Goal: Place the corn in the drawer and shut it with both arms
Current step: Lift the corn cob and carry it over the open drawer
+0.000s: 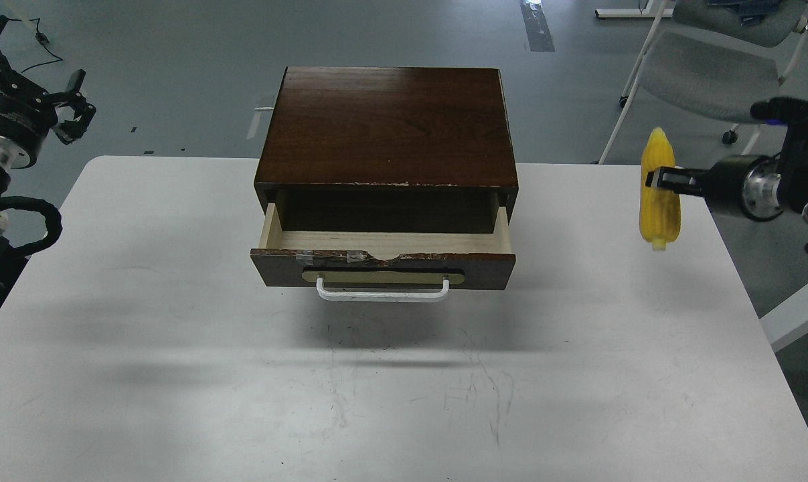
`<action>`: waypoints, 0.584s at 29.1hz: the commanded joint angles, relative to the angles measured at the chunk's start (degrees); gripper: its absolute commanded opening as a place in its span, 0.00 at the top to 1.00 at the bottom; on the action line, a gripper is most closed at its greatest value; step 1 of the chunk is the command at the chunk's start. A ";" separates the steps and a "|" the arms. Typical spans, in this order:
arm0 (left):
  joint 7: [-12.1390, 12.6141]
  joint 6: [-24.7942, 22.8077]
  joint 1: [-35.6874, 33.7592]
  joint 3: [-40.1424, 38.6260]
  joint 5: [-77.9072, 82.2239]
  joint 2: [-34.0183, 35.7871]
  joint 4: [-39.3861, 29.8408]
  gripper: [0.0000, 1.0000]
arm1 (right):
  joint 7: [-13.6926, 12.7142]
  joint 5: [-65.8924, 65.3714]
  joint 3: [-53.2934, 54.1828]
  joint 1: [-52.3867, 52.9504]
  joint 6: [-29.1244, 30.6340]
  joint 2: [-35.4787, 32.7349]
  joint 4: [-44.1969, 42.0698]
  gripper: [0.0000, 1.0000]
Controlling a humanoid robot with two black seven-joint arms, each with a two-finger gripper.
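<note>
The right jaws (657, 181) are closed on the corn (659, 191), gripping it about mid-length; the cob hangs nearly upright, pointed end up and pale stub down, in the air above the right edge of the surface (176, 335), well apart from the drawer (383, 264); it looks stiff and light, likely a little slick on its ridged skin, so a mid-length hold across the thick part seems the safe place, and tipping it level should help it lie along the drawer; the drawer stands pulled out of the cabinet (387, 127), its pale floor bare, its chipped, taped top edge and white handle (382, 292) facing me; the left jaws (75, 107) are spread and hold nothing, raised beyond the surface's left edge, far from the handle; the corn is not yet in, and the drawer front looks rigid enough to push shut squarely; a chair (711, 73) stands behind the right arm.
</note>
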 commanded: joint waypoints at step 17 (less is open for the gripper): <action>-0.02 0.00 1.16 0.00 -0.09 -0.07 1.40 0.02 | 2.61 -34.12 -0.96 5.89 0.42 35.56 1.67 0.95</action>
